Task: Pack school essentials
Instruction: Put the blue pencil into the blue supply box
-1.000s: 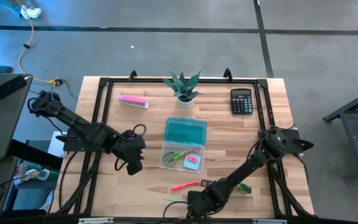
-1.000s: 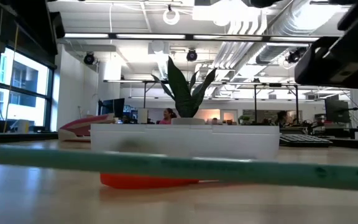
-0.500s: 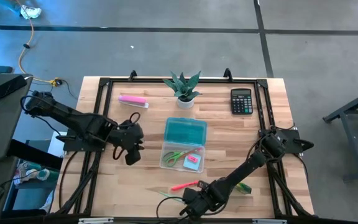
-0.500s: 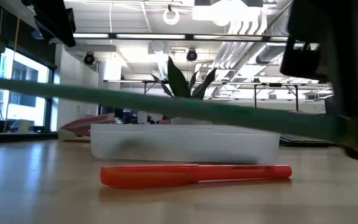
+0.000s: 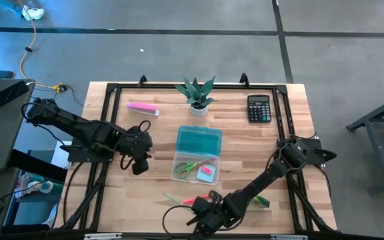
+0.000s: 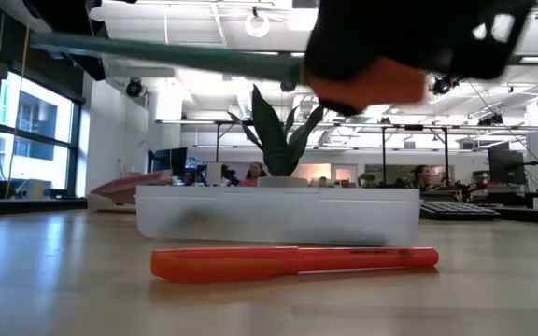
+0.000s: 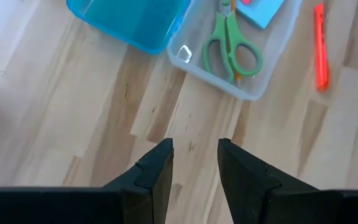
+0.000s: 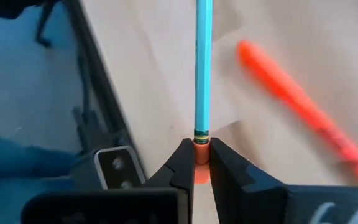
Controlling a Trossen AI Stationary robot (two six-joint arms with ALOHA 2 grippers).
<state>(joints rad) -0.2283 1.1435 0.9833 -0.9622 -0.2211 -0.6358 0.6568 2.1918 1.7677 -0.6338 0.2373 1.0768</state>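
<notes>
right gripper [image 8: 201, 163] pinches green pencil [image 8: 203, 68], apparently off table.

Teal pencil [image 8: 203, 68] with gold-and-black ferrule and orange eraser end. Orange-red pen [image 6: 292, 262]. Green-handled scissors [image 7: 230, 47] and light-blue note pad [image 7: 263, 10] in a clear box [image 5: 195, 168] with translucent teal lid [image 5: 199, 141]. Black calculator [image 5: 259, 109]. Pale-pink bar [image 5: 143, 107]. Pale wood table [image 5: 239, 143], black frame.

High overhead; low table-level; both share red pen [image 5: 198, 199] [image 6: 292, 261].
</notes>
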